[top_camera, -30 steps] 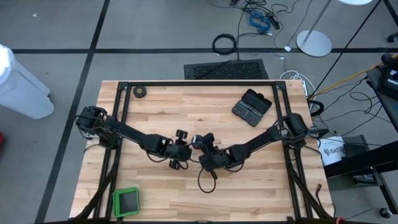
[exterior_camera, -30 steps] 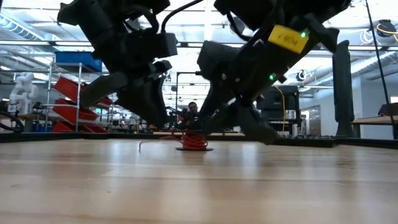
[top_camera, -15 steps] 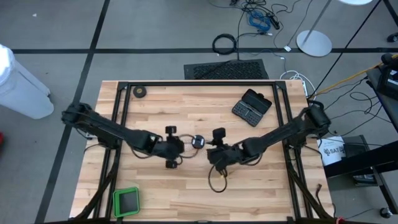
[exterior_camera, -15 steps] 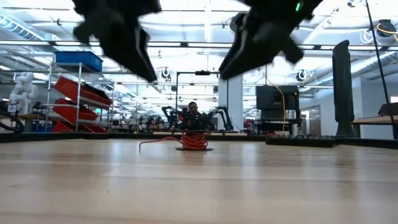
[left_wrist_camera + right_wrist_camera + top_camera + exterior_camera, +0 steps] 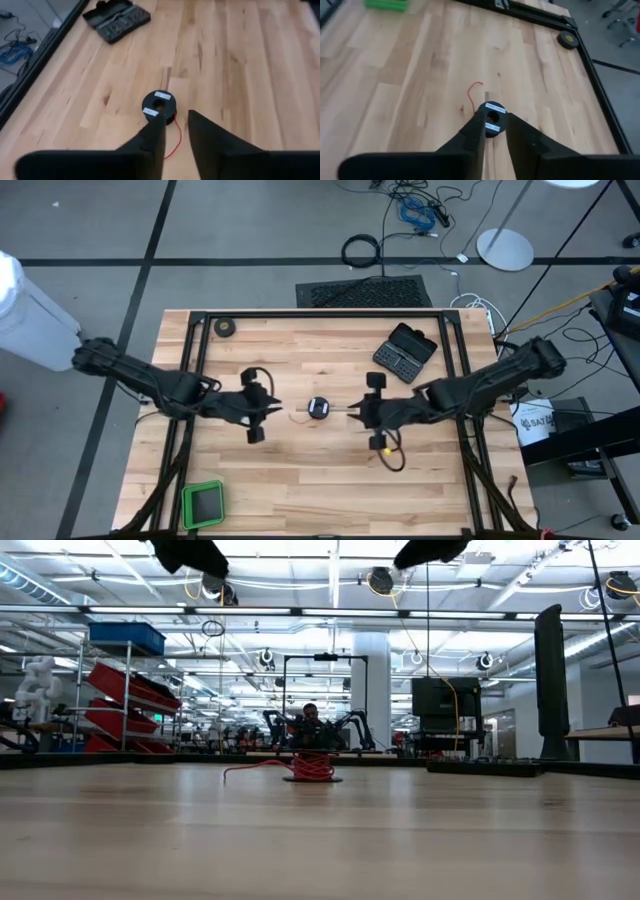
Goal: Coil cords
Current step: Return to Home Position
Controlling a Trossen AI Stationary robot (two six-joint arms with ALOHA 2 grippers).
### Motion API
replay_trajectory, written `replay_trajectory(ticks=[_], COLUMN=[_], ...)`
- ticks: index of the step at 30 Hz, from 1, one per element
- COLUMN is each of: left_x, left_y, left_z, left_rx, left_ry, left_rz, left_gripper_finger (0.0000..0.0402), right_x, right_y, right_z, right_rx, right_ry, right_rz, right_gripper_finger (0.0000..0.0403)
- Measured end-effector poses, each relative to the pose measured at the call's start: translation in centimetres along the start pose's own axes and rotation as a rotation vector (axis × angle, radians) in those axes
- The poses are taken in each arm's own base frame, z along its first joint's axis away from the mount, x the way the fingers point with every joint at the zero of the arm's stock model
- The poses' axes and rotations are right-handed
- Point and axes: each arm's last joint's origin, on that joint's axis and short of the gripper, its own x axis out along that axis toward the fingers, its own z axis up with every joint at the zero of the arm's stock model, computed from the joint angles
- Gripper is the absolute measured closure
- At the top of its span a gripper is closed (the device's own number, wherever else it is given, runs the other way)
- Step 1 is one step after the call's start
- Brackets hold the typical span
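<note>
Left arm (image 5: 150,383) reaching in from the left side, stretched long and raised, left gripper (image 5: 268,404) aimed toward centre, its fingers (image 5: 150,139) narrowly parted and empty, right arm (image 5: 480,385) mirroring it, right gripper (image 5: 356,412) facing inward, its fingers (image 5: 474,132) likewise slightly apart, holding nothing

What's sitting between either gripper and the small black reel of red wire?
Nothing visible. The small round black reel lies on the bare wooden table, between the left gripper and the right gripper. Only its own loose thin red wire tail trails toward the left gripper.
</note>
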Motion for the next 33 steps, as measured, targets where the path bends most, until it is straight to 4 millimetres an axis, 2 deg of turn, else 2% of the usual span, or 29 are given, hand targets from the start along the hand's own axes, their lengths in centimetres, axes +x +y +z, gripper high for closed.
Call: replay_trajectory(ticks=[5, 7, 10, 13, 19, 23, 29, 33], left_x=[-1.1, -1.3, -1.0, 0.1, 2.4, 2.4, 1.9, 1.9], left_y=[0.5, 0.9, 1.3, 1.5, 2.3, 3.3, 4.2, 4.7], left_z=[0.3, 0.4, 0.5, 0.0, -3.7, -6.6, -10.5, -12.8], left_rx=[0.044, 0.054, 0.067, 0.065, 0.053, -0.018, -0.105, -0.158], left_ry=[-0.034, -0.039, -0.094, -0.201, -0.312, -0.343, -0.525, -0.574], left_rz=[-0.042, -0.049, -0.041, -0.043, -0.034, -0.026, -0.054, -0.065], left_gripper_finger=[0.0388, 0.0393, 0.0395, 0.0398, 0.0399, 0.0399, 0.04, 0.04], right_x=[-2.1, -2.8, -3.8, -4.1, -3.9, -3.9, -4.2, -3.8], right_y=[-1.0, -1.5, -2.2, -2.7, -3.6, -3.8, -4.2, -4.1], right_z=[0.3, 0.4, 0.3, -0.9, -4.6, -7.9, -12.1, -14.6], right_rx=[-0.007, -0.017, -0.019, -0.011, 0.044, 0.078, 0.167, 0.211], right_ry=[-0.035, -0.059, -0.071, -0.065, -0.126, -0.176, -0.375, -0.454], right_rz=[0.017, 0.013, 0.038, 0.046, 0.069, 0.089, 0.115, 0.141], right_gripper_finger=[0.0375, 0.0394, 0.0398, 0.04, 0.0402, 0.0402, 0.0403, 0.0403])
